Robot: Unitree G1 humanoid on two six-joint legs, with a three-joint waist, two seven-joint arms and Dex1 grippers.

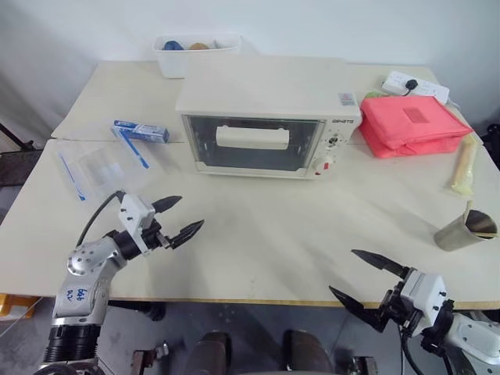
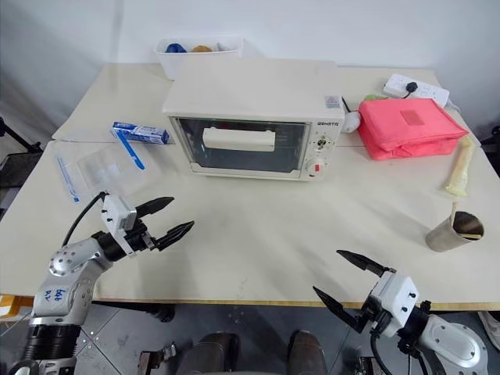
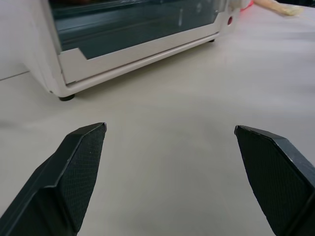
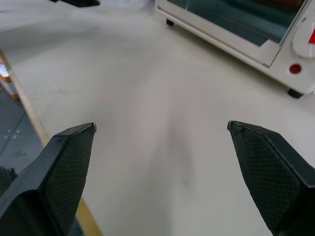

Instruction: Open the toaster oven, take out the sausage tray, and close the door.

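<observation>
oven: the toaster oven (image 1: 267,117) sits at the middle back of the table (image 1: 258,234), its glass front facing me.
door: the door (image 1: 251,143) is shut, and its wide bar handle (image 1: 251,137) is untouched.
tray: i cannot make out the sausage tray through the glass; i judge it is inside, behind the shut door.
my left tool: my left gripper (image 1: 177,219) hangs over the table in front of the oven's left corner, fingers spread wide, holding nothing.
my right tool: my right gripper (image 1: 367,281) is at the near table edge, well apart from the oven, fingers spread wide, also empty.
done: nothing yet, as far as i can see.
left: all of it: pull the door down by its handle, lift the tray out onto the table, shut the door.
next, i judge: bring one gripper up to the handle.
</observation>
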